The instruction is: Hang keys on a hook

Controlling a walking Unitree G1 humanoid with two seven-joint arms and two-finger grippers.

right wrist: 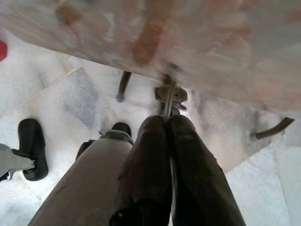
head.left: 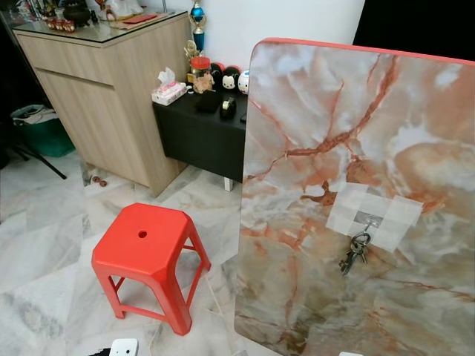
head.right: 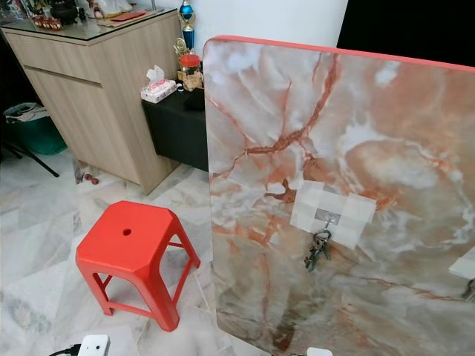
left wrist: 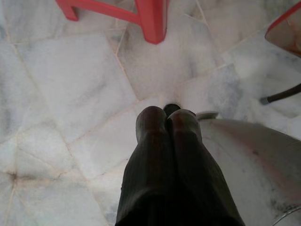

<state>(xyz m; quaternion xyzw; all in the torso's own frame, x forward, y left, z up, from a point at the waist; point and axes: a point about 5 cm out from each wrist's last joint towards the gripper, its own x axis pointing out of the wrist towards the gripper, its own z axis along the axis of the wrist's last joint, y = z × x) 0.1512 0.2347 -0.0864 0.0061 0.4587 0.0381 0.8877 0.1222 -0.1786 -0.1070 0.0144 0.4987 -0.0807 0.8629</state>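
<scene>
Head views: a silver key bunch (head.left: 355, 252) hangs lengthwise at 6 o'clock from the small metal hook (head.left: 368, 219) on the upright marbled orange board (head.left: 312, 133).

Left wrist: left gripper (left wrist: 167, 117) pressed together, empty, above the floor.

Right wrist: right gripper (right wrist: 168, 123) pinches a metal key ring (right wrist: 168, 101), board at 12 o'clock; this arm is nearer.

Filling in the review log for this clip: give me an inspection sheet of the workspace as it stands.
Surface: marble-patterned board, upright, red-edged.
Job's things: keys hang from hook, which is taped to the board with white strips.
Clutter: red stool; tissue box and trophy on black side table.
Grippers: left gripper shut, above the floor; right gripper shut on thin metal piece, blurred, below the board's edge.
Cables: black cable at white plug block.
Surroundings: marble floor, wooden cabinet, green bin.
</scene>
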